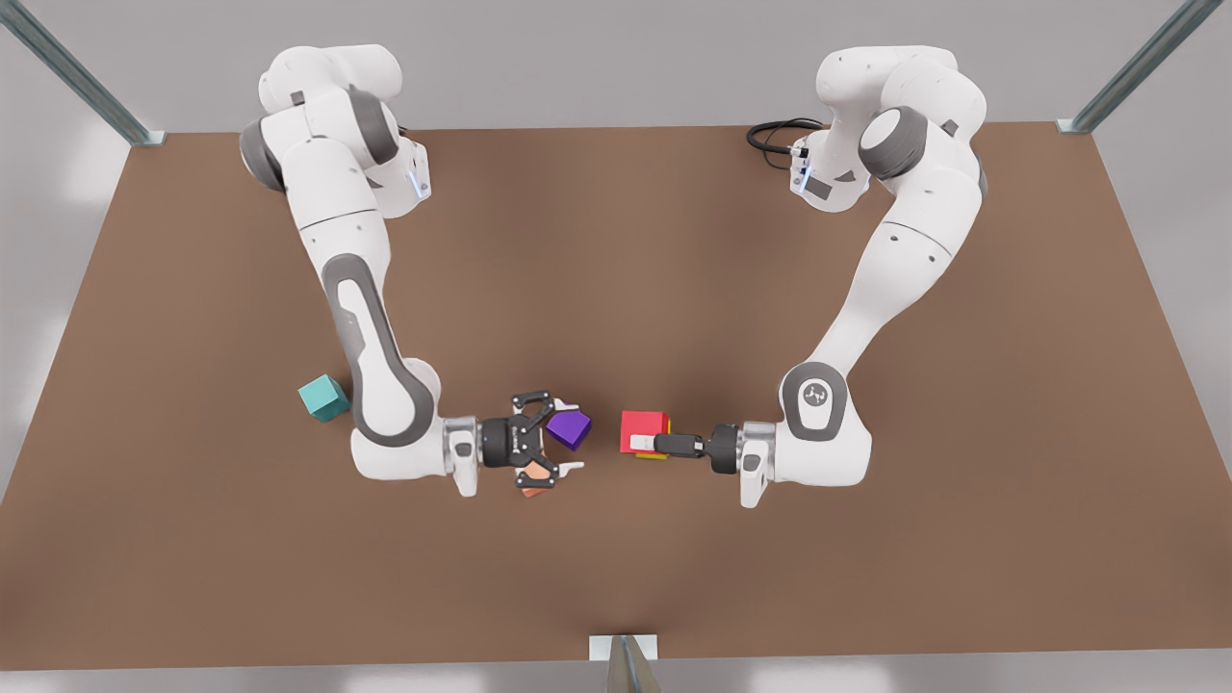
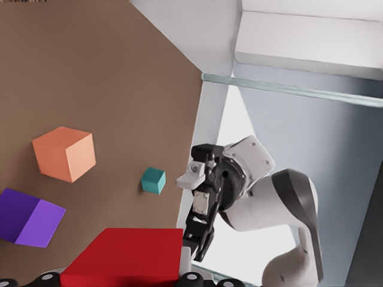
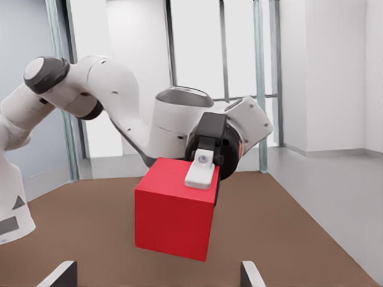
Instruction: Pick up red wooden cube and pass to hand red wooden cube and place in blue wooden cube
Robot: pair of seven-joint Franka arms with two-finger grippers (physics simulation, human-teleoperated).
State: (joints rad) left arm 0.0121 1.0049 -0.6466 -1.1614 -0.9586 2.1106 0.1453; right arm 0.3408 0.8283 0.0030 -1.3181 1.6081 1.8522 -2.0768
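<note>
The red wooden cube (image 1: 643, 429) hangs above the table's middle, and my left gripper (image 1: 643, 444), the arm on the front view's right, is shut on it. In the left wrist view the red cube (image 2: 122, 257) sits close between my own fingers. My right gripper (image 1: 571, 438), on the front view's left, faces it with its fingers spread open and nothing held, a short gap away. From the right wrist the red cube (image 3: 173, 209) floats ahead, pinched by the left gripper (image 3: 200, 170). The teal blue wooden cube (image 1: 322, 397) rests on the table beside the right arm's elbow, also seen as the blue wooden cube (image 2: 153, 180).
A purple cube (image 1: 570, 429) and a salmon-orange cube (image 1: 532, 474) lie on the table under the right gripper. They also appear from the left wrist as the purple cube (image 2: 30, 218) and orange cube (image 2: 64, 153). A yellow edge (image 1: 660, 454) peeks from beneath the red cube. A black cable (image 1: 775, 137) is coiled at the far edge.
</note>
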